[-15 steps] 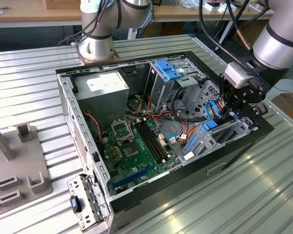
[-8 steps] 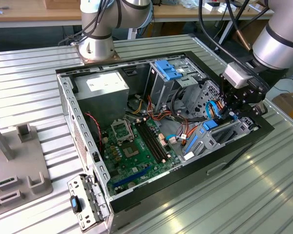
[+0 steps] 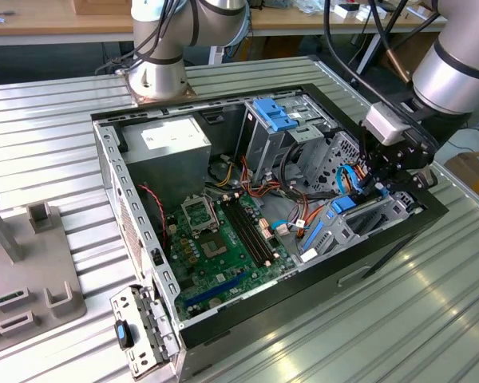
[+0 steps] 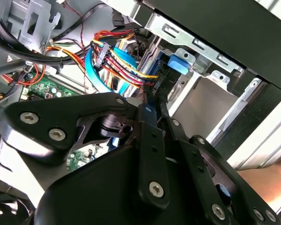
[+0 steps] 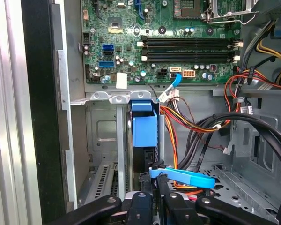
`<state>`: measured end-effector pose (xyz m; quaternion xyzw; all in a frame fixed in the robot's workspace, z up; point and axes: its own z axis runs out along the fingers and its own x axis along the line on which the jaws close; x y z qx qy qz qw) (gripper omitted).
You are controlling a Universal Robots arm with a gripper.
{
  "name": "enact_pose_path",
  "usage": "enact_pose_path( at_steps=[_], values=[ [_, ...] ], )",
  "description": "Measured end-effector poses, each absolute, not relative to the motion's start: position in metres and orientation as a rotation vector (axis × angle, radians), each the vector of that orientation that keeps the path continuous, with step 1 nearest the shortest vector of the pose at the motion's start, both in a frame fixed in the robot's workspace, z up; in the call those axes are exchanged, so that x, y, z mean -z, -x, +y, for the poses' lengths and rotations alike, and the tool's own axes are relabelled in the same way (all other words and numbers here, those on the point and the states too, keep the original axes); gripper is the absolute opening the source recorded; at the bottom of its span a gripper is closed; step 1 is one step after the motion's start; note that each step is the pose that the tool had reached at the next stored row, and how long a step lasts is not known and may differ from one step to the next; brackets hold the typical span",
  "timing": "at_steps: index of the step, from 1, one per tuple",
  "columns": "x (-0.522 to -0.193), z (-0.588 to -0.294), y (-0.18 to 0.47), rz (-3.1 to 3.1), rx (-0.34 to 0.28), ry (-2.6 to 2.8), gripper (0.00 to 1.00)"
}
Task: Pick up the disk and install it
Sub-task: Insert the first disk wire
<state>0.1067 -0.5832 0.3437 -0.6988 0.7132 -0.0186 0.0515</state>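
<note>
Ribbed metal table (image 3: 431, 319) carried an open PC case (image 3: 319, 281). Gripper (image 5: 157, 178) reached into the case's front corner, fingers (image 4: 147, 126) clenched together. Disk (image 5: 144, 129) stood on edge in the case's drive bay, right by the tips; contact unclear.

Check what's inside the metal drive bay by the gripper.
The disk sits in the bay, with its blue tab showing. The gripper and a blue cable cover its near end, so how far it is seated cannot be seen.
</note>
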Motion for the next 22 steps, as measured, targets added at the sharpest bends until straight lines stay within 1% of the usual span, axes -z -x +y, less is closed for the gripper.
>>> enact_pose_path(
  at_steps=[22],
  values=[
    [-0.3424, -0.5838, -0.1050, 2.175, 0.057, 2.123, 0.16]
  ],
)
